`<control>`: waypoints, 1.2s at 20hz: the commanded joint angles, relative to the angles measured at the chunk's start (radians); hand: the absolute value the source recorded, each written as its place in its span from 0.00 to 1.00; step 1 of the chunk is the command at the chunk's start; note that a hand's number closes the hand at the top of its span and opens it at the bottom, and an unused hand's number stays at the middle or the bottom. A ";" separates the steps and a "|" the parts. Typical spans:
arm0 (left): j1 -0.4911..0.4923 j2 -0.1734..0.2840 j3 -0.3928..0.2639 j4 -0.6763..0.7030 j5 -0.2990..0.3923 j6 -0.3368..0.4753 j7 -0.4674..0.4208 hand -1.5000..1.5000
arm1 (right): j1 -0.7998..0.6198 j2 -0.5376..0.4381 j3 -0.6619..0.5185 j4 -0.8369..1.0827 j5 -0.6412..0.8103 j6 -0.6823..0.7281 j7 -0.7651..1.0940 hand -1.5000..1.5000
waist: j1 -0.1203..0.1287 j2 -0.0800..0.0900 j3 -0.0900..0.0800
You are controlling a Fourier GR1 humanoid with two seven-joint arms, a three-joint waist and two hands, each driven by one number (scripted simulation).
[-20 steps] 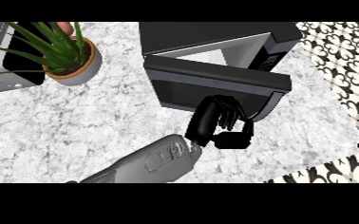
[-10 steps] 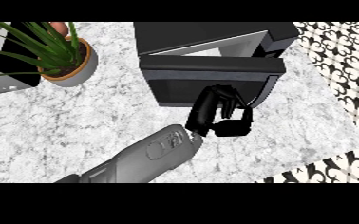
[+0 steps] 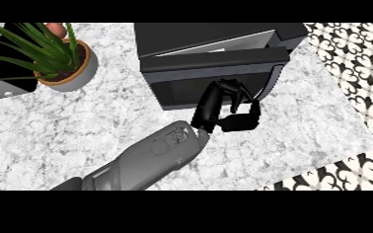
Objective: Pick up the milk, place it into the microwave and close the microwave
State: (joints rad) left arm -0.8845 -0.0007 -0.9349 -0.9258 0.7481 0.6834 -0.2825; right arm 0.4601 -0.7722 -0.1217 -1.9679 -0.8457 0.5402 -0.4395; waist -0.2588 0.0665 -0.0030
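Microwave (image 3: 211,59) black, door (image 3: 215,76) almost shut.

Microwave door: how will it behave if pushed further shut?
The door looks like a rigid flat panel, so it should swing as one piece, not flex. It stands ajar, with a light strip of interior showing behind it, so a push from the robot hand in front probably closes it. The microwave looks bulky and likely won't slide.

Potted plant (image 3: 55,59) on the marble counter (image 3: 87,118).
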 commanded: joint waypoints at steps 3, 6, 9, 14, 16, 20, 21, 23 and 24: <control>-0.049 0.001 0.099 0.093 0.083 0.003 -0.040 1.00 | -0.012 -0.009 -0.012 -0.004 -0.029 0.017 -0.001 0.00 | -0.011 0.011 -0.001; -0.071 0.001 0.093 0.130 0.079 0.019 -0.066 1.00 | -0.015 -0.018 -0.019 0.005 -0.043 0.024 0.003 0.00 | -0.006 0.013 0.002; -0.091 0.001 0.108 0.135 0.098 0.020 -0.101 1.00 | -0.018 -0.035 -0.010 -0.024 -0.049 0.049 0.010 0.00 | -0.008 0.012 0.000; -0.087 0.001 0.105 0.161 0.133 0.027 -0.139 1.00 | -0.022 -0.047 -0.018 -0.034 -0.067 0.074 0.007 0.00 | -0.024 0.017 0.000; -0.095 0.001 0.104 0.167 0.138 0.033 -0.160 1.00 | -0.019 -0.050 -0.001 -0.047 -0.068 0.089 0.012 0.00 | -0.024 0.017 0.000; -0.112 0.001 0.108 0.177 0.163 0.030 -0.182 1.00 | -0.023 -0.060 -0.010 -0.046 -0.080 0.098 0.015 0.00 | -0.036 0.019 0.001; -0.100 0.001 0.106 0.190 0.169 0.029 -0.189 1.00 | -0.017 -0.070 -0.016 -0.057 -0.085 0.102 0.021 0.00 | -0.039 0.016 -0.001; -0.100 0.001 0.100 0.197 0.177 0.031 -0.202 1.00 | -0.019 -0.074 -0.017 -0.071 -0.090 0.099 0.026 0.00 | -0.046 0.018 -0.002; -0.102 0.001 0.101 0.193 0.187 0.035 -0.204 1.00 | -0.027 -0.076 -0.014 -0.070 -0.083 0.099 0.029 0.00 | -0.043 0.023 -0.001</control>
State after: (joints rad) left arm -0.9304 -0.0009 -0.9047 -0.8236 0.9136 0.7027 -0.4673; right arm 0.4378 -0.8382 -0.1359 -2.0258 -0.9248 0.6294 -0.4142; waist -0.2957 0.0791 -0.0026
